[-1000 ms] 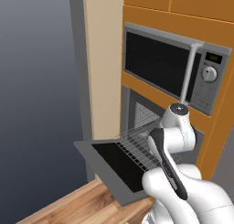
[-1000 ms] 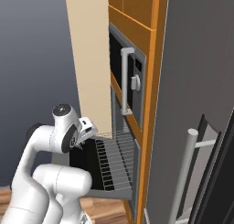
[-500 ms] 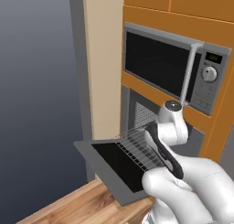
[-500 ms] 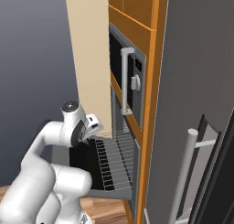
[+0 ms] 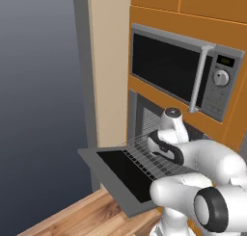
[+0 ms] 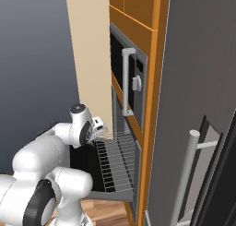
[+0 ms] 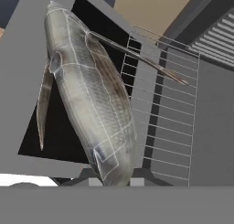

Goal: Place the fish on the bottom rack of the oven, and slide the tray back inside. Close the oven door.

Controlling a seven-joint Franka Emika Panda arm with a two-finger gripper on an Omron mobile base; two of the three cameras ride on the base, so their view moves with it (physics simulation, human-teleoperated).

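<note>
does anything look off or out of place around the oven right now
Nothing looks damaged or spilled. The oven door hangs open and flat, and the bottom rack is pulled out over it. The fish is not yet on the rack: it hangs in the gripper above the door and rack.

arm folded, elbow low | wrist bent forward | gripper [image 6: 97,128] fingers clamped on the fish [image 7: 91,99]

The grey drop-down oven door with black glass [image 5: 123,175] lies open at 7 o'clock. The grey wire-grid rack [image 5: 144,155] is pulled out over it. The black-windowed microwave with a round knob [image 5: 181,73] sits at 1 o'clock, above the grey built-in oven [image 5: 140,114].
</note>
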